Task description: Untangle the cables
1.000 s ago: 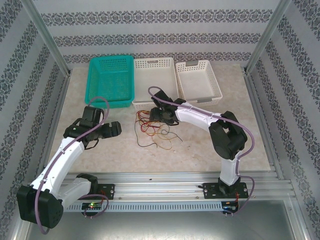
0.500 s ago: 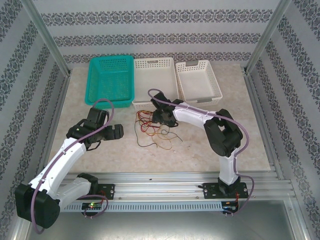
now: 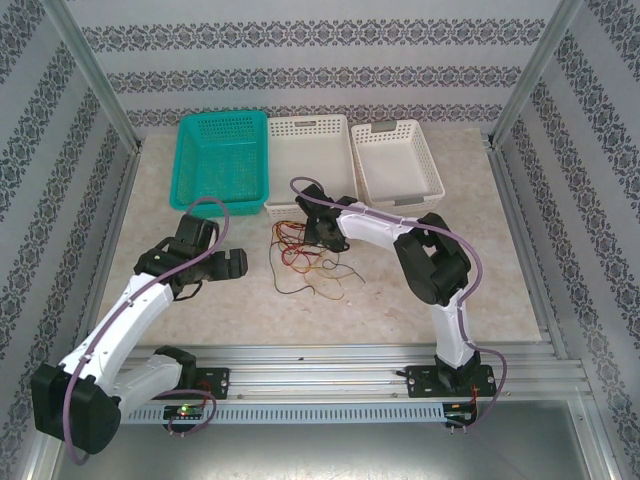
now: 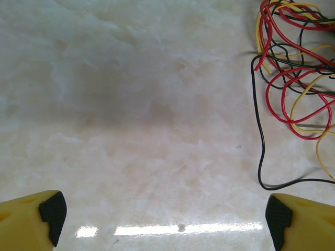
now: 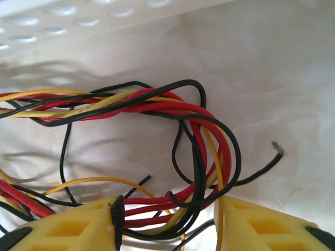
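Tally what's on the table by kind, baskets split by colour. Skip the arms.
teal basket: 1
white baskets: 2
cable tangle: 1 (single wires too knotted to count)
Total: 4

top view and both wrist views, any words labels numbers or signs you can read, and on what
No text can be read.
The teal basket and white baskets: plain, no labels.
The cables: no printing seen.
The left gripper and right gripper: plain yellow and black, unmarked.
The wall: ornament, not letters.
The boards at the arm bases: too small to read.
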`<act>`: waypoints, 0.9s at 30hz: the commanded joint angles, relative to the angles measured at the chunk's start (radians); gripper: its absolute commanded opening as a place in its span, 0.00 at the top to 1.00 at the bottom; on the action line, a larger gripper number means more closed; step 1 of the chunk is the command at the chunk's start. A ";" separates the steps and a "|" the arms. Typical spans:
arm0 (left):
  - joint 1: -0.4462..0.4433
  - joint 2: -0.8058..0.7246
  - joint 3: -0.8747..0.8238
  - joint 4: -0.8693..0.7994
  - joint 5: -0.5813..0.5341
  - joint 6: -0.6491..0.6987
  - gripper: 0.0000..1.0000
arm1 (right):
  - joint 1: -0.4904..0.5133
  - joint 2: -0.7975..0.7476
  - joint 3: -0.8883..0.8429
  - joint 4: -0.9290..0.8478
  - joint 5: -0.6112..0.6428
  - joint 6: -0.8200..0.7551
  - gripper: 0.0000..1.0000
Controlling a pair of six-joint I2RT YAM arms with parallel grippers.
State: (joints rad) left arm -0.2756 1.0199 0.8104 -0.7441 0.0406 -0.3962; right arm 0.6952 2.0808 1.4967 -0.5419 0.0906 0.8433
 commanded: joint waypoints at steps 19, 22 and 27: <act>-0.026 -0.008 0.036 -0.042 0.009 -0.010 0.01 | -0.013 -0.147 -0.187 0.139 -0.017 -0.120 1.00; -0.034 -0.034 0.027 -0.036 0.052 -0.065 0.02 | -0.012 -0.211 -0.231 0.163 -0.041 -0.160 1.00; -0.082 -0.110 -0.065 0.066 0.146 -0.239 0.03 | -0.008 -0.290 -0.283 0.188 -0.086 -0.225 1.00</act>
State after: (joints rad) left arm -0.3248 0.9531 0.7906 -0.7265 0.1207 -0.5087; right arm 0.6891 1.8458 1.2419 -0.3882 0.0414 0.6830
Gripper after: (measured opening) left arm 0.973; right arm 0.043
